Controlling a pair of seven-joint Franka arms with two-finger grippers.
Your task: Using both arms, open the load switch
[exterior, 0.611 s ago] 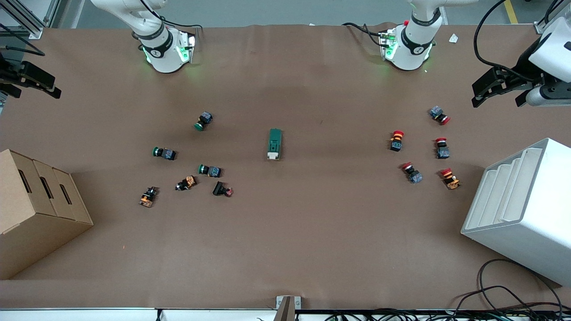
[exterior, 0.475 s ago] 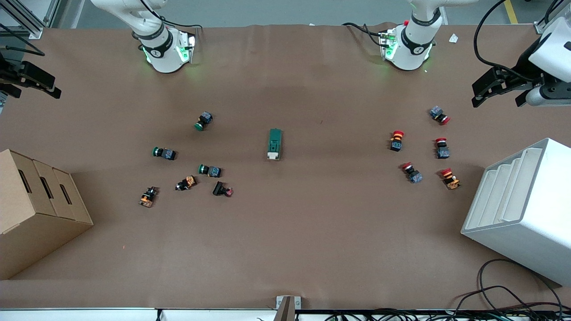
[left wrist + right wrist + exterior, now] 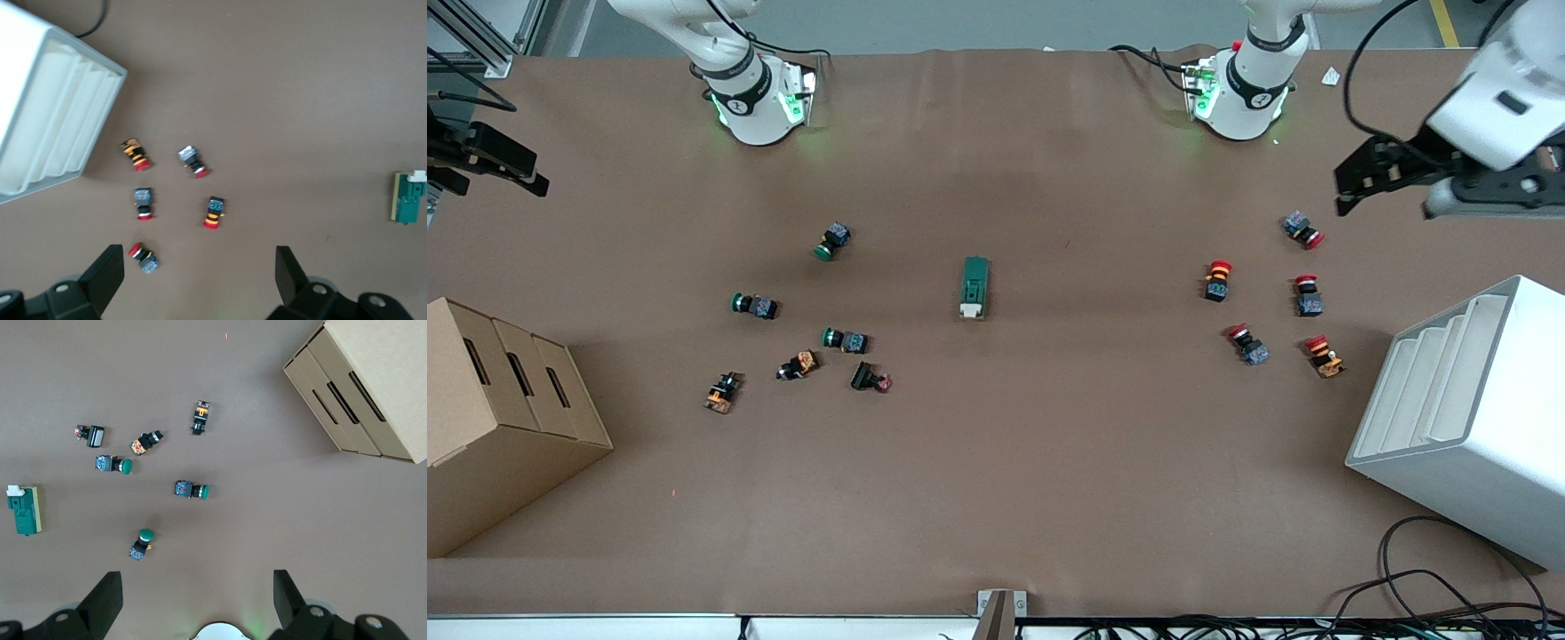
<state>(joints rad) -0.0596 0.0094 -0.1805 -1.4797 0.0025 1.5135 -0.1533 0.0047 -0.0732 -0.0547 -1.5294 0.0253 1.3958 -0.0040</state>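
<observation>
A: Both tools are hanging released, fingers spread wide, grasping nothing. The left tool (image 3: pixel 1385 180) is hovering over the tabletop (image 3: pixel 1049 462) near the red push buttons (image 3: pixel 1303 229), toward the left arm's end from the load switch (image 3: pixel 975 287). The right tool (image 3: pixel 494 160) is waiting at the right arm's end.

B: And the risk?

A: I'm guessing the switch, lying loose mid-tabletop, could skid if one tool is pushing its white lever before the other is pinning the body.

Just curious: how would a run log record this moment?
dark-green load switch: untouched, mid-table | left gripper: open, over red buttons | right gripper: open, waiting
</observation>
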